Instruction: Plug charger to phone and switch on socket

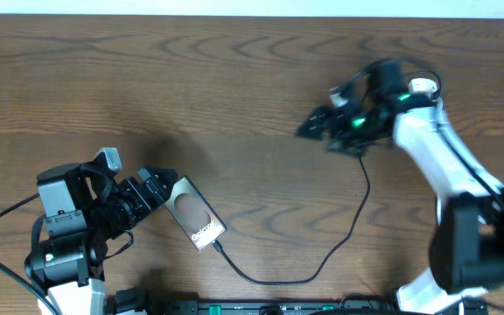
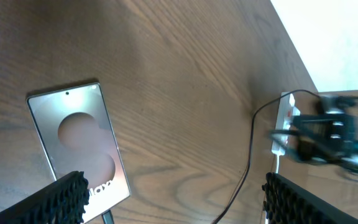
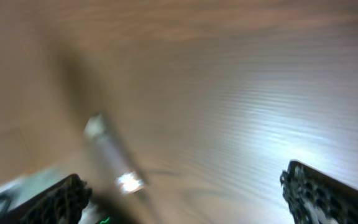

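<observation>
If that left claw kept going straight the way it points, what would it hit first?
Probably the bare table, just ahead of the open left gripper; the phone lies off to the left of its path. Depth is unclear.

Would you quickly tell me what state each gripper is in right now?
The left gripper is open, holding nothing.
The right gripper is open, holding nothing.

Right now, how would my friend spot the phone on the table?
Look at the wooden table, then the robot arm at its left side. By that arm's end effector lies the phone: the only flat grey rectangle, with a round circle on its face and a thin black cable at one end.
</observation>
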### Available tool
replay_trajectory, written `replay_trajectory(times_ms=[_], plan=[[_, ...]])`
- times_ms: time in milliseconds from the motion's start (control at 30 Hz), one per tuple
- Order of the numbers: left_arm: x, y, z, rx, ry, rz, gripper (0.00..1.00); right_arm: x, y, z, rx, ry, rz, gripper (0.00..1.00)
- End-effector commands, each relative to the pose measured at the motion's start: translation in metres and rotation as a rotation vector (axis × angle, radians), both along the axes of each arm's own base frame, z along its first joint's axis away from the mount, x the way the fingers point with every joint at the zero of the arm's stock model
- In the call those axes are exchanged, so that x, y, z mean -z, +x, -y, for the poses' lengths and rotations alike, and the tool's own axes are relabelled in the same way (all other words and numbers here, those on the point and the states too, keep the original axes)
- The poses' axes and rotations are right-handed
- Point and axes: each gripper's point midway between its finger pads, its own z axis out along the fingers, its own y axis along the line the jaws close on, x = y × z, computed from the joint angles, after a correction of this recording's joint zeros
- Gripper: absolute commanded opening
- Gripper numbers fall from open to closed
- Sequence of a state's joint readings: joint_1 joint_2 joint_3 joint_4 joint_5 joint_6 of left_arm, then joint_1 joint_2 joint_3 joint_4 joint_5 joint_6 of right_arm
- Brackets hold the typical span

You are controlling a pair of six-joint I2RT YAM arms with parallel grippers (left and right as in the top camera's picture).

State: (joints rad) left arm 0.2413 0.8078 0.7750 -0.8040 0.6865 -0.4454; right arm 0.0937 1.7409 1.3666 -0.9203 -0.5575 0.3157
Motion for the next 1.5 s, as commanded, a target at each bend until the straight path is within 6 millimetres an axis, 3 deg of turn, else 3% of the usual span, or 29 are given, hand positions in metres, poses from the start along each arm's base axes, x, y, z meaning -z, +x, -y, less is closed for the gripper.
replay_trajectory(times_ms=[0,100,167,267,367,600,767,1033,1467], plan=[[-0.007,0.003,0.000,0.008,0.003,0.024,0.88,-0.068,0.029,0.099,0.177,-0.429,0.242,0.99],[-0.006,0.003,-0.001,0.003,0.013,0.022,0.88,-0.106,0.030,0.147,0.308,-0.512,0.287,0.99],[-0.005,0.003,-0.003,0.007,0.029,0.026,0.88,-0.120,0.032,0.173,0.376,-0.523,0.306,0.99],[-0.004,0.003,-0.004,0.001,0.037,0.023,0.88,-0.120,0.034,0.210,0.431,-0.518,0.305,0.99],[-0.004,0.003,-0.004,0.001,0.037,0.023,0.88,-0.103,0.038,0.231,0.410,-0.431,0.279,0.99],[-0.004,0.003,-0.004,0.001,0.037,0.023,0.88,-0.064,0.060,0.228,0.198,-0.124,0.320,0.99],[-0.004,0.003,-0.004,0.016,0.050,0.029,0.88,-0.031,0.074,0.235,0.120,-0.121,0.249,0.99],[-0.002,0.003,-0.005,0.017,0.053,0.023,0.88,-0.007,0.079,0.262,0.111,-0.251,0.166,0.99],[0.013,0.008,-0.009,0.018,0.060,-0.041,0.89,0.029,0.094,0.263,0.096,-0.239,0.149,0.99]])
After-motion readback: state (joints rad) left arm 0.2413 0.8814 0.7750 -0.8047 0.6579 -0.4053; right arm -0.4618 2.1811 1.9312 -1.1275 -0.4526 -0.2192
